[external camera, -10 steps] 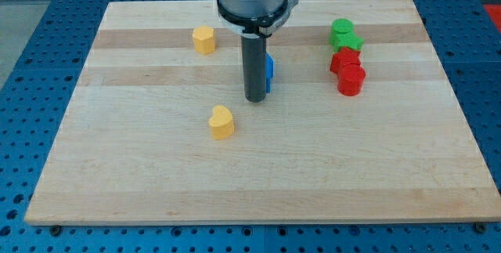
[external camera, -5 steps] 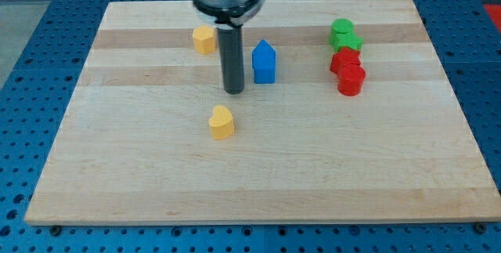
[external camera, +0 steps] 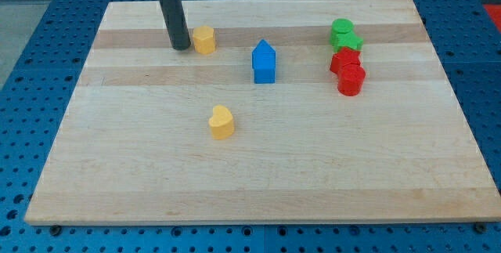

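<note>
My tip rests on the board near the view's top left, just left of a yellow block; a thin gap or light contact, I cannot tell which. A blue house-shaped block stands to the right of them, near the middle. A yellow heart-shaped block lies lower down, towards the view's bottom. At the right, two green blocks and two red blocks form a tight column.
The wooden board lies on a blue perforated table. The rod's shaft rises out of the view's top edge.
My tip has slid from beside the blue block up and to the left, ending next to the upper yellow block. The blue block has moved slightly up; no other block has visibly moved.
</note>
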{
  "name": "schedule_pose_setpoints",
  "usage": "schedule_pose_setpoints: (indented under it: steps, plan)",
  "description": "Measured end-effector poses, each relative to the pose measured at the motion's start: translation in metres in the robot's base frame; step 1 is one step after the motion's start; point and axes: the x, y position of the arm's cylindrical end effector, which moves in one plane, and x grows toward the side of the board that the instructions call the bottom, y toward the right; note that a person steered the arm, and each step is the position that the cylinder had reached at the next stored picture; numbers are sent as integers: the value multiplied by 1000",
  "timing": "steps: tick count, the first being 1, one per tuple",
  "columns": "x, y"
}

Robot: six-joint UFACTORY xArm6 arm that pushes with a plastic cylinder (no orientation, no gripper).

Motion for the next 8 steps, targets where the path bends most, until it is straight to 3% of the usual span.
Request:
schedule_pose_setpoints:
  steps: [2, 5, 8]
  plan:
    - [-12, 3]
    - [8, 14]
    - [-13, 47]
